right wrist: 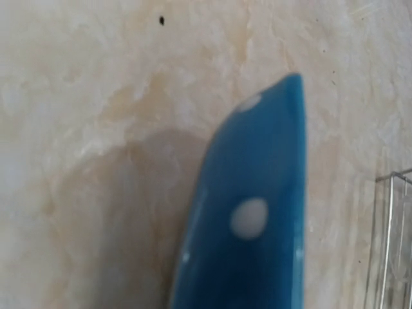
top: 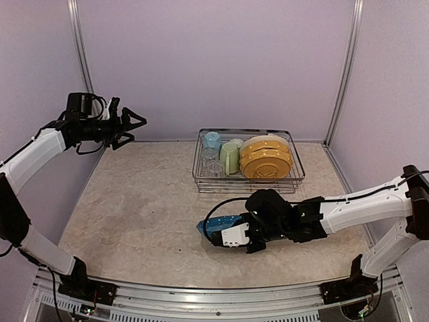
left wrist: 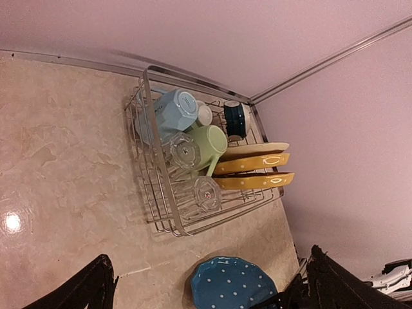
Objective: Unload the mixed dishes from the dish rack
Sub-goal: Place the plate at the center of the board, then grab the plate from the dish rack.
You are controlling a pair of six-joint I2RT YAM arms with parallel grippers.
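Pale lilac walls enclose the cell on three sides, with metal uprights in the far corners. The bench [top: 141, 208] is beige with marbled veining. The dish rack [top: 244, 186], a silver wire basket, stands toward the far side of the bench, slightly right of centre.

The right arm reaches across the bench in front of the rack. The right fingers [top: 224, 231] are closed on the rim of the blue plate [top: 213, 225], which has white dots and a scalloped edge. This plate is out of the rack, low over the bench just in front of it. The right wrist view shows its rim edge-on, with a shadow on the bench beneath it.

The left arm is raised well to the left of the rack. The left fingers [top: 137, 127] are spread wide and hold nothing; both dark fingertips [left wrist: 90, 286] sit at opposite sides of the left wrist view.

Inside the rack, the right-hand part holds the yellow-orange plates [top: 266, 157] standing on edge, with a cream plate rim [left wrist: 254, 149] just behind them. The pale green mug [top: 230, 159] lies against the plates on their left. The light blue mug [top: 212, 141] is in the far left corner of the rack. Two clear glasses [left wrist: 207, 192] sit in the near left part. One small dark bowl [left wrist: 235, 119] rests against the far wall of the rack.
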